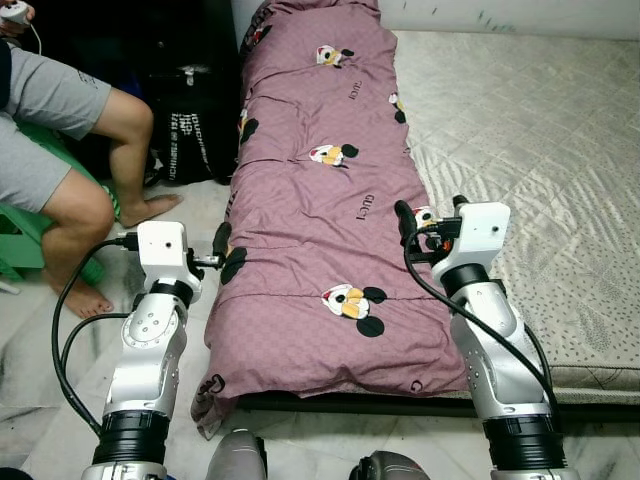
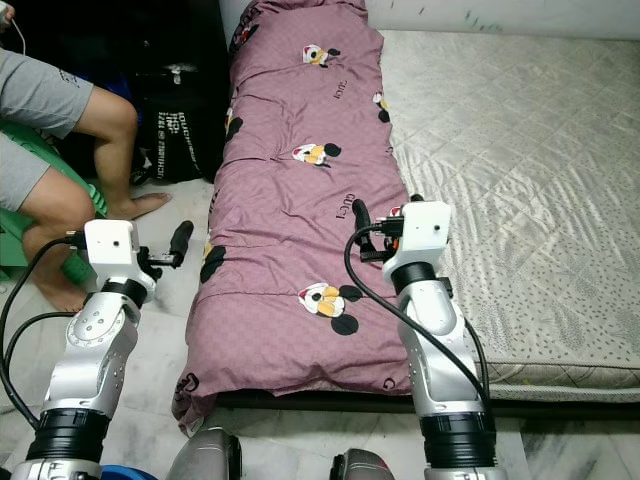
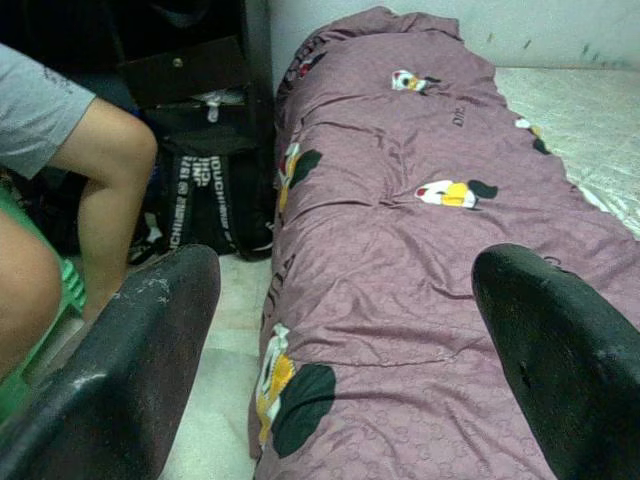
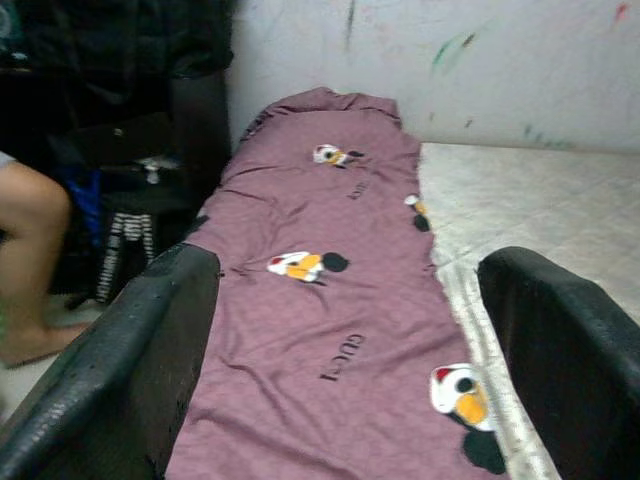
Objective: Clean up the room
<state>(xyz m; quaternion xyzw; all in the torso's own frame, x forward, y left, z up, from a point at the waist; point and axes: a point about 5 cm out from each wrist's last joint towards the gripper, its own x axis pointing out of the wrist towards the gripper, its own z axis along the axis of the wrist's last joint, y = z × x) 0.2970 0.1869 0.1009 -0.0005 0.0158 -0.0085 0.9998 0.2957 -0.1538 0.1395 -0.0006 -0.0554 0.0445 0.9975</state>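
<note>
Both arms raised, forearms angled up and forward from the elbows, wrists level, fingers pointing ahead along the bed.

Left gripper (image 1: 221,243): fingers spread apart, nothing between them. It sits at the near left edge of the folded purple quilt (image 1: 320,190), roughly over the drop between quilt and floor (image 1: 190,210). Not touching the fabric as far as I can see.

Right gripper (image 1: 432,222): fingers also spread wide, empty. It hovers over the quilt's right edge, where the quilt meets the bare mattress (image 1: 520,130) (contact with the fabric not clear from the head views).

The quilt lies lengthwise along the left side of the mattress, cartoon-mouse print, near end hanging over the bed's foot.

A person's leg (image 1: 115,150) is to the left, seated on a green stool (image 1: 25,235), bare foot on the floor. A black bag (image 1: 195,120) stands against the bed's side beyond the leg.
</note>
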